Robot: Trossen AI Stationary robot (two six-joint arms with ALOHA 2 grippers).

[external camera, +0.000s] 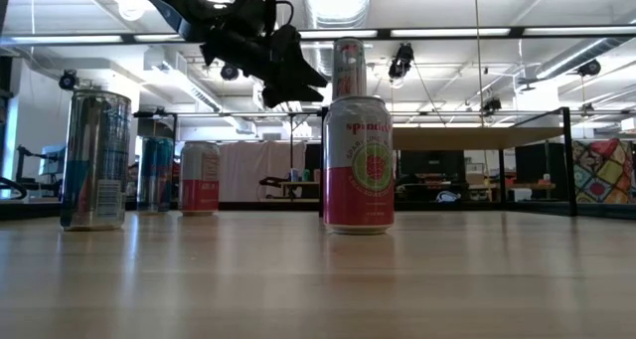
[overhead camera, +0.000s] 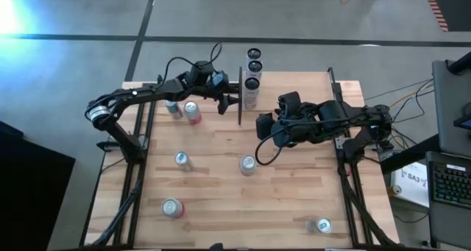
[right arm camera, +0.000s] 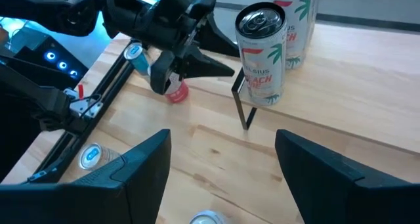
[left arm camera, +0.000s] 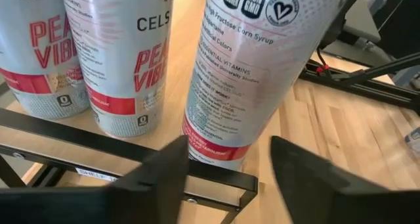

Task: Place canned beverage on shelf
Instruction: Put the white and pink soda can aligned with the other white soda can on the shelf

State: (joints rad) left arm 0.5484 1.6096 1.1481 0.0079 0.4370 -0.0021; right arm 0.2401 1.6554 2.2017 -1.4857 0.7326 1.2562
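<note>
While its two dark fingers stood spread apart with nothing between them, the left tool (overhead camera: 229,101) hung just beside the shelf (overhead camera: 241,96), level with the nearest of three tall cans. That nearest can (left arm camera: 246,73) (white, smooth metal, with a red band at its base and fine print down its side) stood on the shelf's pale wood right in front of the fingers (left arm camera: 164,168), apart from them. Two more white cans (left arm camera: 118,53) with red lettering stood beside it in a row, behind a thin black rod of the frame. The shelf sat at the far middle of the striped wooden desk (overhead camera: 294,185). The right tool (overhead camera: 263,126) hovered over the desk near the shelf, its broad fingers also wide apart and empty. Shorter round cans stood scattered about the desk, among them a pink-and-white can (external camera: 358,165) and a silver can (external camera: 95,160).
</note>
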